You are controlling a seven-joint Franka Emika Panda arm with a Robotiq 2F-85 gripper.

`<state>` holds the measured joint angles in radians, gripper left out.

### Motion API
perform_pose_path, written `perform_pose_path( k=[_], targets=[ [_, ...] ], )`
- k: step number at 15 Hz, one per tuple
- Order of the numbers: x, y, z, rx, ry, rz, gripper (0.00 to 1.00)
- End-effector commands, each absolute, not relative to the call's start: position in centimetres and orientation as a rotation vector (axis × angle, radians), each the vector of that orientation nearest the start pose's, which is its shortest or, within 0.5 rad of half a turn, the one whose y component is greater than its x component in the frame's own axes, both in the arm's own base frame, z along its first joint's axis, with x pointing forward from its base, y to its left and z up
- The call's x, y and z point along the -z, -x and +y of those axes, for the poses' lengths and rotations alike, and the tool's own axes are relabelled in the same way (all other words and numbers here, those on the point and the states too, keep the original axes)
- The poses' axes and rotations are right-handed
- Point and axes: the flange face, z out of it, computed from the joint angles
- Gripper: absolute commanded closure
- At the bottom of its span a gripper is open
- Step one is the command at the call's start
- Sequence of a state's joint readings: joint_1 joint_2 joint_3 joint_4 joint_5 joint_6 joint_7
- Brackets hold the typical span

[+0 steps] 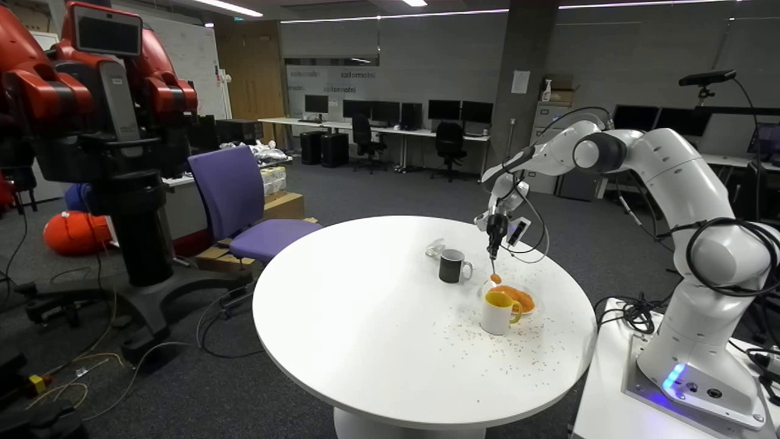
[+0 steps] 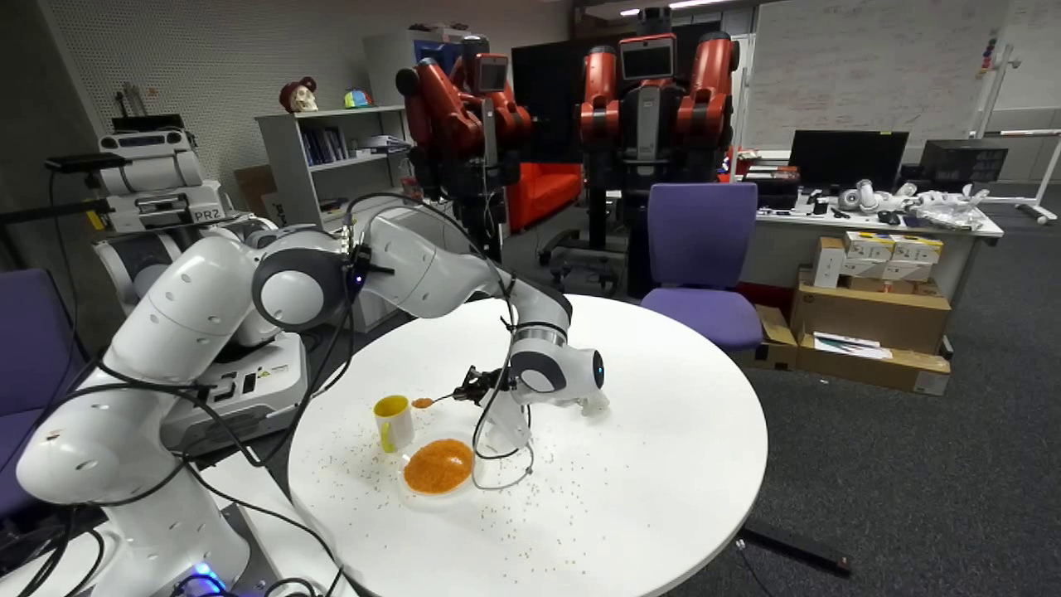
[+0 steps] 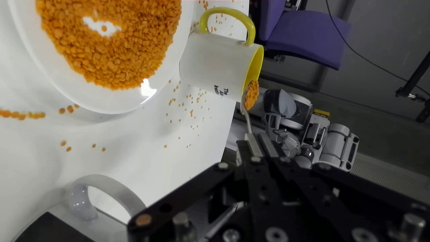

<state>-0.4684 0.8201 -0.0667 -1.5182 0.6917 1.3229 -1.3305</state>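
Gripper point(image 3: 258, 143): clenched on the handle of a metal spoon point(image 3: 248, 118), which runs from the fingertips toward 12 o'clock in the wrist view.
Spoonful of orange lentils point(image 3: 252, 94): heaped in the spoon's bowl, held in the air; in an exterior view the spoonful point(image 1: 495, 278) hangs at 6 o'clock from the gripper, higher than the yellow-lined mug's rim and apart from it.
Yellow-lined mug point(image 3: 211, 64): upright, white outside, yellow inside and on the handle, with black lettering only partly readable; it lies at 11 o'clock from the fingertips in the wrist view, and the spoonful point(image 2: 423, 403) is near its rim, toward 2 o'clock in an exterior view.
Plate point(image 3: 111, 101): shallow, at 10 o'clock from the fingertips in the wrist view, just beside that mug; it bears a broad bed of lentils point(image 3: 111, 64) with a pale patch inside.
Black-and-grey mug point(image 1: 450, 266): upright, at 8 o'clock from the fingertips in the wrist view.
Clear plastic point(image 1: 435, 249): crumpled, just beyond the black-and-grey mug, toward 11 o'clock in an exterior view.
Table point(image 1: 347, 317): round and white, loose lentils point(image 3: 191, 113) strewn around the plate and the yellow-lined mug.
Purple chair point(image 1: 228, 189): at the table's 10 o'clock in an exterior view, a red two-armed robot point(image 1: 119, 91) farther out that way.
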Motion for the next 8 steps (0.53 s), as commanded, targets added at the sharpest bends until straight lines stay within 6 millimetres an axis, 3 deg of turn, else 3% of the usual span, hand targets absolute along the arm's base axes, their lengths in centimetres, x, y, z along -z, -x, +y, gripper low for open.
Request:
perform_pose_path(
  k=[1,8],
  targets=[
    [-18.9,-55.8,-22.0,-0.126,1.883,-0.569,0.99],
    [-19.7,-56.1,-19.9,-0.18,1.859,-0.596,0.99]
  ],
)
